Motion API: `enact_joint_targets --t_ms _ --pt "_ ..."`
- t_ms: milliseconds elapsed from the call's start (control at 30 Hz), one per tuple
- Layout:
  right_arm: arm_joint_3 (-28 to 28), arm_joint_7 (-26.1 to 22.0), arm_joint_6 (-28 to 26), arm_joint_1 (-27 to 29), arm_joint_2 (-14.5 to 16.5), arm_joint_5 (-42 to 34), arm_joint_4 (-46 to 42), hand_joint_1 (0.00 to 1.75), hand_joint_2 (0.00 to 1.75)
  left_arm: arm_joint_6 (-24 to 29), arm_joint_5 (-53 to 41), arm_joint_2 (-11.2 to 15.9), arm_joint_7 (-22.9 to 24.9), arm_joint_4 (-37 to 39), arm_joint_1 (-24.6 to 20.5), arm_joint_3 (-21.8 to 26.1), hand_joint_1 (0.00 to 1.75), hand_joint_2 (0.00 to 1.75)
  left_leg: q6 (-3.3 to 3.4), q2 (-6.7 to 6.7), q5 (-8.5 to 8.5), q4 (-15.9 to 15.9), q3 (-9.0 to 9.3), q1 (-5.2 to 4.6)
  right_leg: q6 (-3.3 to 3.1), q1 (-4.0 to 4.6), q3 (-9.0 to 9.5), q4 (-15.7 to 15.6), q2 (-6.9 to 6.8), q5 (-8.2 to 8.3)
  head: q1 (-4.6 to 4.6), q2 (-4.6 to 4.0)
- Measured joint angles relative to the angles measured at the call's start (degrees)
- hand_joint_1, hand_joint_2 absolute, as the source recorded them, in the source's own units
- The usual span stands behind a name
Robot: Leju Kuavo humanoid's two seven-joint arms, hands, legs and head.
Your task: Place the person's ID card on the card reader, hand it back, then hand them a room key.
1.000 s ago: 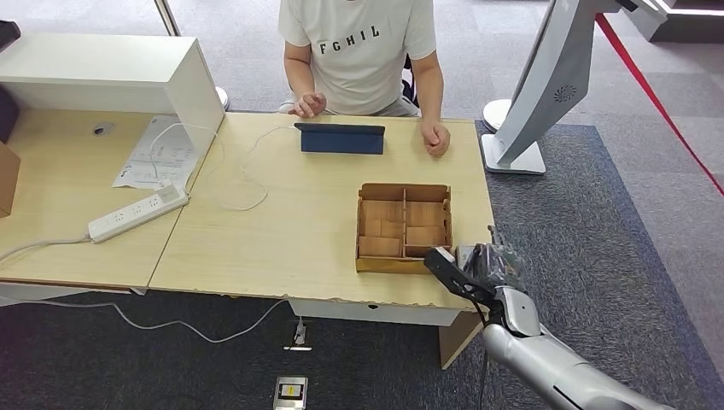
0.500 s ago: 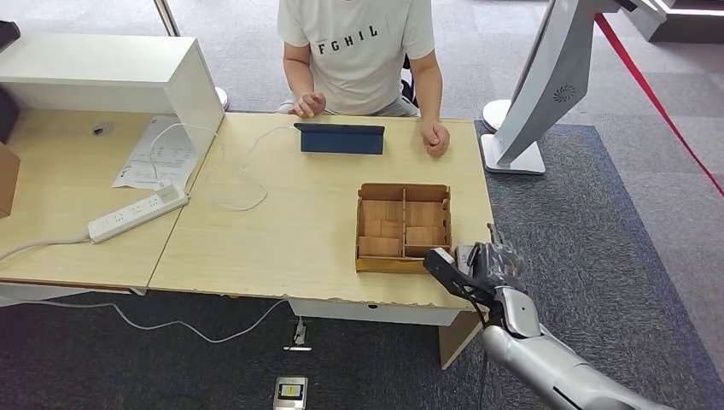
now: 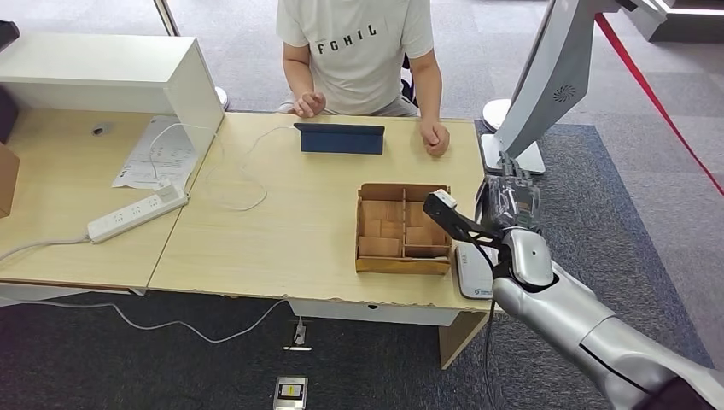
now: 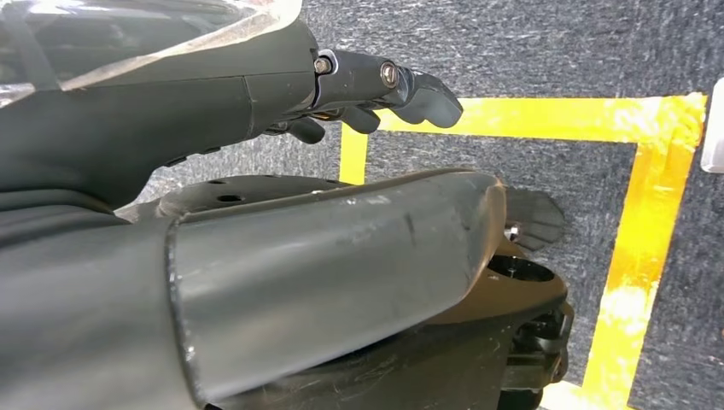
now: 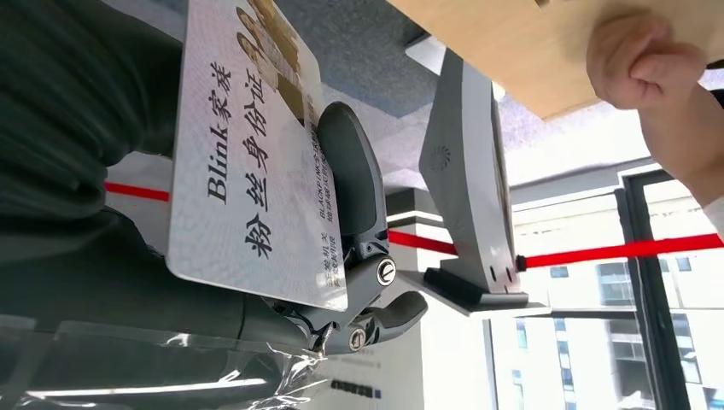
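My right hand point(image 3: 502, 215) is raised above the table's right edge, to the right of the wooden box and the person's fist point(image 3: 436, 137). It pinches a white ID card point(image 5: 256, 162) with printed characters between thumb point(image 5: 352, 192) and fingers. The white card reader point(image 3: 472, 273) lies flat at the table's front right corner, below and behind that hand. The wooden box point(image 3: 403, 229) has several compartments with flat wooden pieces in them. My left hand point(image 4: 376, 85) hangs over the carpet with its fingers stretched out, holding nothing.
A person in a white T-shirt point(image 3: 359, 47) sits at the far side, both hands on the table. A blue folded case point(image 3: 340, 138) lies before them. A power strip point(image 3: 137, 212), cable and papers are on the left. A white kiosk stand point(image 3: 546, 77) rises at the right.
My right hand rose from over the card reader at the front corner and moved forward toward the person, carrying the ID card. The reader is now uncovered.
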Motion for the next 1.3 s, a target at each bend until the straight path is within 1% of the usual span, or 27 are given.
enact_joint_targets --t_ms 100,233,400,533,667,833,967,1167,1300 --pt "0.0 0.34 3.39 -1.99 -0.09 1.95 -2.72 1.75 1.75 -0.09 -0.13 -0.03 0.84 -0.02 -0.02 -0.03 0.0 0.0 0.0 0.01 0.0 0.0 0.0 0.0 0.0 0.01 0.01 0.01 0.0 0.0 0.0 -0.01" --pt "0.38 -2.27 6.28 -3.62 1.7 3.93 -3.82 1.75 1.75 -0.72 -0.33 -0.07 1.27 -0.01 -0.13 -0.32 0.0 0.0 -0.02 0.0 0.01 -0.01 0.01 0.01 -0.01 0.05 0.01 0.02 0.01 0.0 -0.01 0.0" --pt "0.81 -4.84 6.15 -3.75 4.9 4.72 -3.56 1.75 1.75 -0.74 -0.32 -0.11 1.42 -0.01 -0.22 -0.61 0.0 0.0 -0.03 -0.02 0.02 -0.01 0.0 0.06 -0.01 0.07 0.0 0.03 0.01 0.0 -0.01 0.0" --pt "1.32 -5.24 6.12 -3.76 6.71 4.94 -3.16 1.75 1.75 -0.12 -0.28 -0.17 1.54 0.0 -0.29 -1.06 0.0 0.0 -0.03 -0.01 0.02 -0.01 -0.01 0.11 0.0 0.06 0.0 0.01 0.01 0.0 0.01 0.0" --pt "1.49 -5.11 6.32 -3.81 7.86 5.02 -2.69 1.75 1.75 0.33 -0.24 -0.26 1.5 0.01 -0.35 -1.33 0.0 0.0 -0.03 -0.01 0.02 -0.01 -0.02 0.11 0.0 0.04 0.0 -0.01 0.01 0.0 0.0 0.01" --pt "1.49 -4.84 6.45 -3.85 8.66 5.06 -2.16 1.75 1.75 0.39 -0.19 -0.26 1.47 0.01 -0.35 -1.38 0.0 0.0 -0.03 -0.01 0.02 0.0 -0.02 0.11 0.0 0.05 0.0 -0.02 0.01 0.0 0.0 0.0" --pt "1.46 -3.64 6.59 -3.9 8.86 5.1 -1.73 1.75 1.75 -0.32 -0.16 -0.28 0.9 0.01 -0.34 -1.38 0.0 0.0 -0.03 -0.01 0.02 0.0 -0.02 0.1 0.0 0.06 0.0 -0.02 0.01 0.0 -0.01 0.0" --pt "1.42 -3.21 6.65 -4.02 8.81 4.99 -1.07 1.75 1.75 -2.01 -0.38 -0.28 -0.32 0.01 -0.35 -1.38 0.0 0.0 -0.03 -0.01 0.02 0.0 -0.02 0.11 0.0 0.06 -0.01 -0.02 0.01 0.0 -0.01 -0.01" --pt "1.3 -2.47 6.67 -4.06 8.18 4.94 -0.9 1.75 1.75 -3.19 -0.58 -0.28 -0.55 0.01 -0.36 -1.38 0.0 0.0 -0.03 -0.01 0.02 0.0 -0.02 0.11 0.0 0.05 -0.02 -0.02 0.01 0.0 -0.01 0.01"
